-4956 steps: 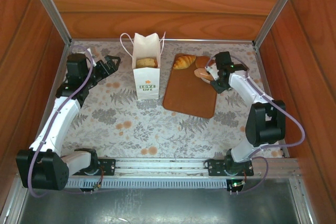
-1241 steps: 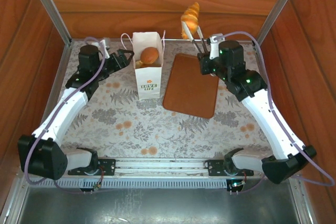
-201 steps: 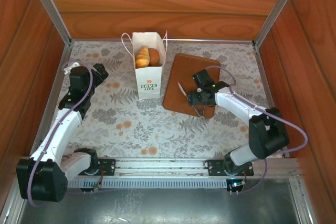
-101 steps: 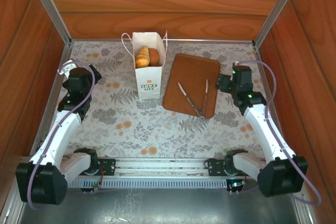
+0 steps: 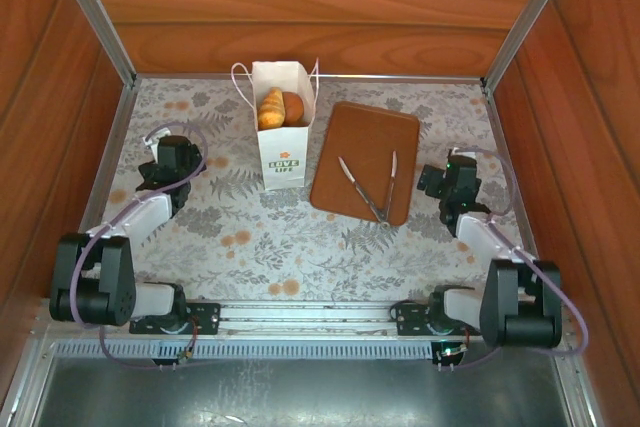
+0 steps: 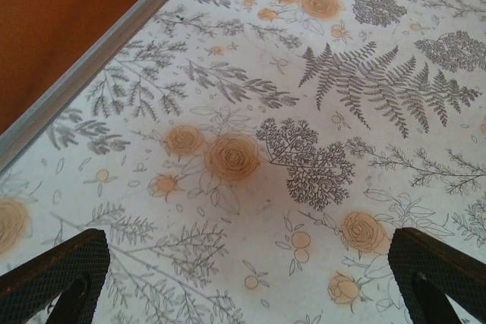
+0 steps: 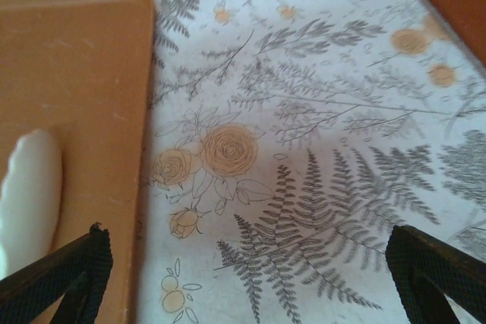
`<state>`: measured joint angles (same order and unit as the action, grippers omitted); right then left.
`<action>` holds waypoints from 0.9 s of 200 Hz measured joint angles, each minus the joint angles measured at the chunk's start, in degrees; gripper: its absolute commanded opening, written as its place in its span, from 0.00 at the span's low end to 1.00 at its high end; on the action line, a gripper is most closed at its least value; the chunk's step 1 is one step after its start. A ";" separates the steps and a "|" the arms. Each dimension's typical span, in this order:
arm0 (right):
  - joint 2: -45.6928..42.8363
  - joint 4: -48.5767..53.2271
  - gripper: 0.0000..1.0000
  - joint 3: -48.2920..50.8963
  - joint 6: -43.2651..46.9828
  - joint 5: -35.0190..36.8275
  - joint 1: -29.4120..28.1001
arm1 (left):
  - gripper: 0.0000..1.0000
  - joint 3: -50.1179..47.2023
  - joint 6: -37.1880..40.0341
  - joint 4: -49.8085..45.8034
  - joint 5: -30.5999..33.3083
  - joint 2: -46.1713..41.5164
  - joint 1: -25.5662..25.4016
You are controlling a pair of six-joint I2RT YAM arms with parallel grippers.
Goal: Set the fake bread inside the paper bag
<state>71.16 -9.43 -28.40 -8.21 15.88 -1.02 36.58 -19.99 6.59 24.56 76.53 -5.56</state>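
Golden-brown toy pastries (image 5: 278, 107) sit inside the upright white paper bag (image 5: 281, 159); seemingly metal tongs (image 5: 368, 185) lie on the brown board (image 5: 355, 137); left gripper (image 6: 247, 277) and right gripper (image 7: 244, 275) gape wide, empty.

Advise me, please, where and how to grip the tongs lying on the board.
Probably across both arms near the joined end of the tongs, coming straight down: they lie flat on the board, splaying wide toward the tips.

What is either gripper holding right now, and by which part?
Nothing. The left gripper and the right gripper are both open with nothing between their fingers; the tongs lie on the brown board.
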 measured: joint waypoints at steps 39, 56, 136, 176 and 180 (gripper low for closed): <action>8.48 -15.04 1.00 1.46 2.86 -5.42 0.00 | 1.00 -0.24 4.24 5.55 -3.10 1.11 3.72; 12.37 -21.05 1.00 1.29 3.93 -7.39 -0.02 | 1.00 -1.44 5.51 8.28 -3.91 1.40 5.29; 17.14 -29.31 1.00 1.81 7.69 -13.86 -0.13 | 1.00 -12.09 12.66 26.99 -11.13 6.12 6.71; 17.14 -29.42 1.00 1.75 7.74 -14.56 -0.13 | 1.00 -16.81 14.19 41.86 -14.01 13.07 7.21; 17.14 -29.42 1.00 1.75 7.74 -14.58 -0.13 | 1.00 -17.27 14.21 42.23 -14.27 13.31 7.23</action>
<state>88.29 -38.85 -26.65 -0.47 1.30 -1.15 19.31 -5.78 48.82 10.28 89.84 1.67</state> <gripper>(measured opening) 0.996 0.999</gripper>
